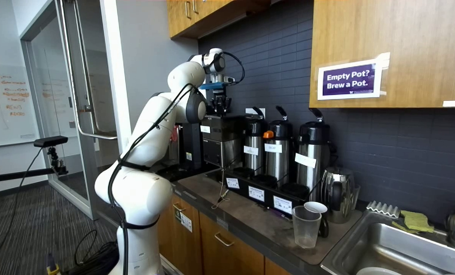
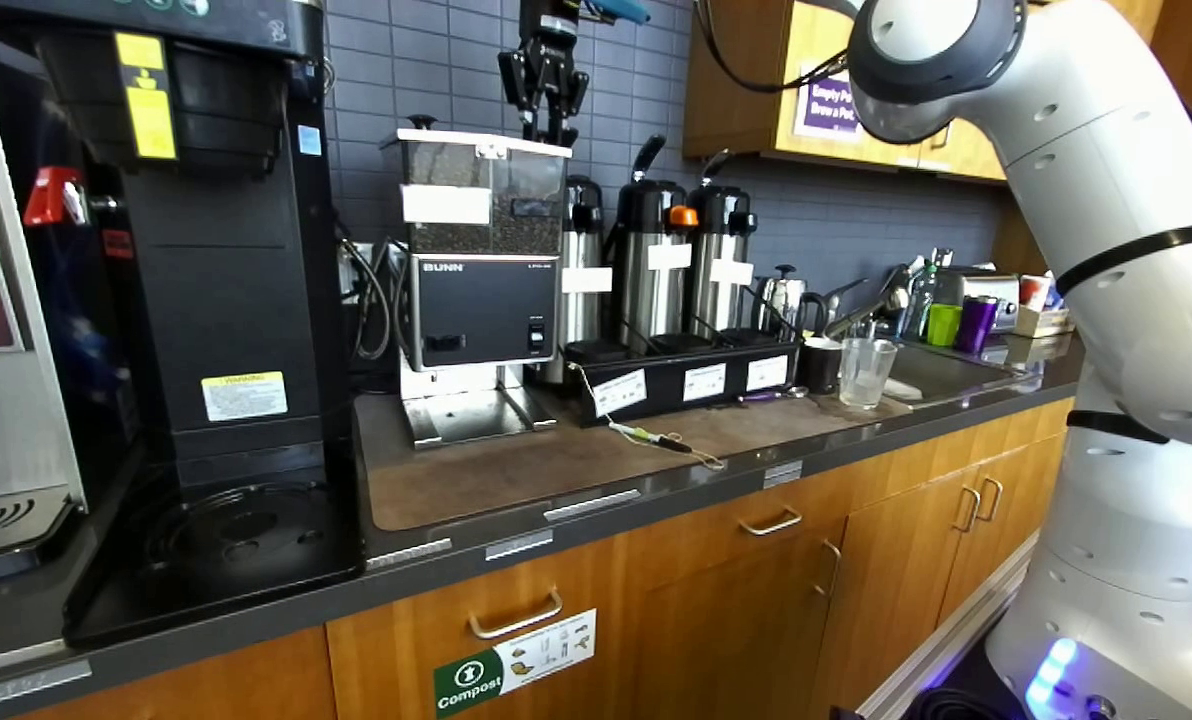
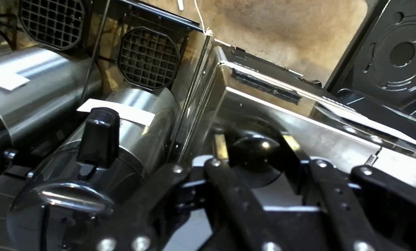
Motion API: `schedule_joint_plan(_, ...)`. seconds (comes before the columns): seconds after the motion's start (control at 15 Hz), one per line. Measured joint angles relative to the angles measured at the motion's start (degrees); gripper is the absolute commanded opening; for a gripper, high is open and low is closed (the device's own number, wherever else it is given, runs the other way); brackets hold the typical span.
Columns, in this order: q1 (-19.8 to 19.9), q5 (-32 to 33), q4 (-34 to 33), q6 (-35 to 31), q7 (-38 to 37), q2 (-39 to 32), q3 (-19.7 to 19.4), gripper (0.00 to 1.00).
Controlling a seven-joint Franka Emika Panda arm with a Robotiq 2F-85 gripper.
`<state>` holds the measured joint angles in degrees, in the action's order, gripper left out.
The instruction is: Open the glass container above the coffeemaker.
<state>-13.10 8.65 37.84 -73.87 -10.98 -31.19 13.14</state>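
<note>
The glass container (image 2: 476,220) is a see-through hopper with dark beans inside, sitting on top of the boxy black-and-steel coffeemaker (image 2: 486,315). Its top looks level in both exterior views. A round black knob (image 3: 255,153) rises from the container's top in the wrist view. My gripper (image 3: 253,139) points down with one finger (image 3: 221,146) on each side of that knob, shut on it. In an exterior view the gripper (image 2: 549,132) comes down at the container's right rear, and the held knob is hidden there. Another black knob (image 2: 422,121) stands at the container's left.
Steel pump pots (image 2: 651,280) stand close beside the coffeemaker; the nearest has a raised black lever (image 3: 98,137). A large black brewer (image 2: 246,280) is on the opposite side. Behind runs a tiled wall (image 1: 284,68), with wooden cabinets (image 1: 349,34) higher up.
</note>
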Motion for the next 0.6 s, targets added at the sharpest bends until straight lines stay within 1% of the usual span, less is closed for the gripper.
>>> schedule_joint_plan(0.2,-1.04,2.09,-0.51,0.33,-0.01,-0.12,-0.06,0.17)
schedule_joint_plan(0.6,-4.39,8.57,-1.56,0.90,-0.09,-0.19,-0.50,0.17)
